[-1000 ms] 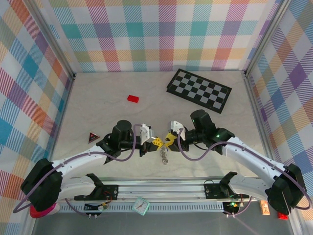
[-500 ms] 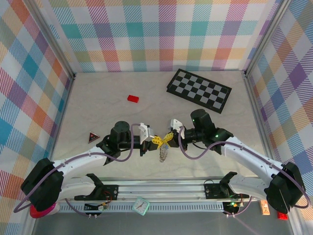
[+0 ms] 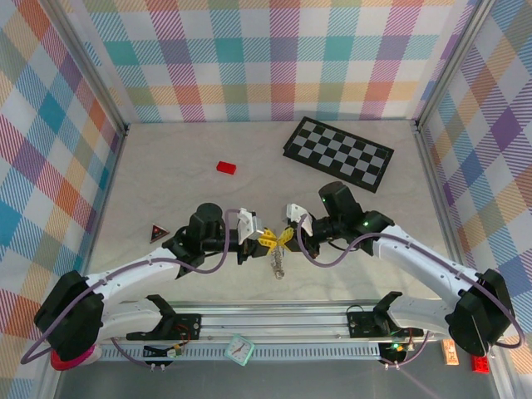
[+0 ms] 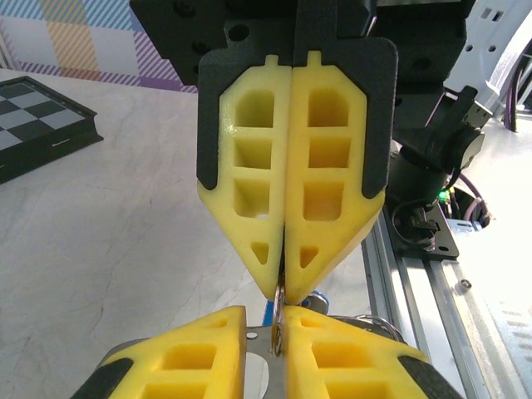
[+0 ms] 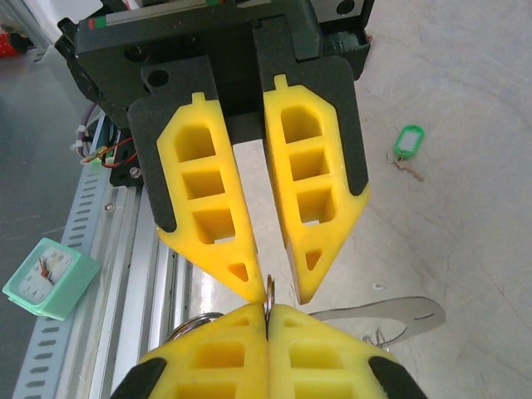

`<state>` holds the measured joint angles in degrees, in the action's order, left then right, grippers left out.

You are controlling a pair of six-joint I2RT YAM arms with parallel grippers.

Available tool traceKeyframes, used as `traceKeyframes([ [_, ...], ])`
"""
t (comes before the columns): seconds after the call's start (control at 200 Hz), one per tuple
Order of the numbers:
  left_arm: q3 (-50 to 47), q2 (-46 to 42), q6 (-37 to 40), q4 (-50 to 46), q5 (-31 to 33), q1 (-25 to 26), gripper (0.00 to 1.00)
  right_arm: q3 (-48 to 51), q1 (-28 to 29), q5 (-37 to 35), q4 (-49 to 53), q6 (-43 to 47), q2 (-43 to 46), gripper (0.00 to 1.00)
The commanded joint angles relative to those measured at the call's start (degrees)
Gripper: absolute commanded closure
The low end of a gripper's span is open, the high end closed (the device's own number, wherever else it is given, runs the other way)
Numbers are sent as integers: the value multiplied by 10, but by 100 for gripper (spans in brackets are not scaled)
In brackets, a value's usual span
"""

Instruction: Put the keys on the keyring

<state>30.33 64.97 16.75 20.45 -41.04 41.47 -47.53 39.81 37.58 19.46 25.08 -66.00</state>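
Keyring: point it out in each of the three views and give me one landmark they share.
Top external: keyring dangles low centre, beneath where left gripper and right gripper meet.
Left wrist: bottom centre, a thin metal edge between the facing yellow tips.
Right wrist: bottom centre, a thin metal edge rising from the shut near fingers.
Shared landmark: the yellow fingertips meeting tip to tip.

You worked on a pale, marble-look table (image 3: 179,150), boxed in by pastel plaid walls (image 3: 266,58) under soft, even light.
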Motion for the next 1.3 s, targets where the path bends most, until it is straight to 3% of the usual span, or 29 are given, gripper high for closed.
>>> traceKeyframes([
  [0.0, 24, 7, 23, -31, -12, 0, 85, -27, 7, 21, 13, 24, -6, 100],
  [0.27, 32, 24, 24, -33, -25, 0, 100, -16, 14, 29, -17, 4, -9, 100],
  [0.355, 29, 21, 24, -32, -21, 0, 100, -7, 14, 10, -26, -4, -4, 100],
  [0.43, 20, 14, 23, -19, -10, 0, 100, 1, 13, -19, -33, -16, 4, 77],
  [0.58, 9, 11, -1, 17, -2, 0, 100, 23, 13, -82, -37, -40, 42, 61],
  [0.87, -27, -5, -48, 93, 27, -1, 100, 88, 13, -157, -60, -101, 130, 59],
  [1.295, -51, 15, -94, 183, 49, 0, 100, 125, 14, -122, -75, -114, 165, 58],
])
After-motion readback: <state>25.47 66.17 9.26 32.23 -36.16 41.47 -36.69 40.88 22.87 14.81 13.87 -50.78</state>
